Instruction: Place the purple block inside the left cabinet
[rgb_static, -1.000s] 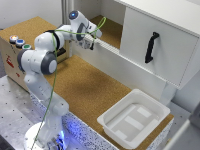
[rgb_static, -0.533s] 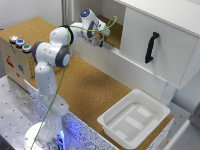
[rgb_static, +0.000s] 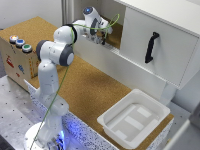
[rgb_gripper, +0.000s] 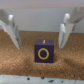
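White plastic tub (rgb_static: 134, 118) sits nearest, at the exterior view's right end of the cork tabletop (rgb_static: 90, 90), with nothing in it. At the exterior view's left, a cardboard box (rgb_static: 17, 62) carries 3 coloured round buttons (rgb_static: 19, 43) on its top. Between them rises the white arm (rgb_static: 55, 55), reaching toward the far cabinet. Beyond the tub, the section at the exterior view's right has a white door (rgb_static: 155, 50) with 1 black handle (rgb_static: 151, 47). Just to that door's left is the left cabinet (rgb_static: 116, 36), an open bay with a cork-brown floor behind a low white front board; the gripper (rgb_static: 101, 36) is inside the opening. In the wrist view the gripper (rgb_gripper: 39, 31) has its 2 fingers (rgb_gripper: 10, 29) spread wide apart, touching nothing. The purple block (rgb_gripper: 44, 52) rests on the cork floor between and below them, free of both, a yellow ring on its near face.
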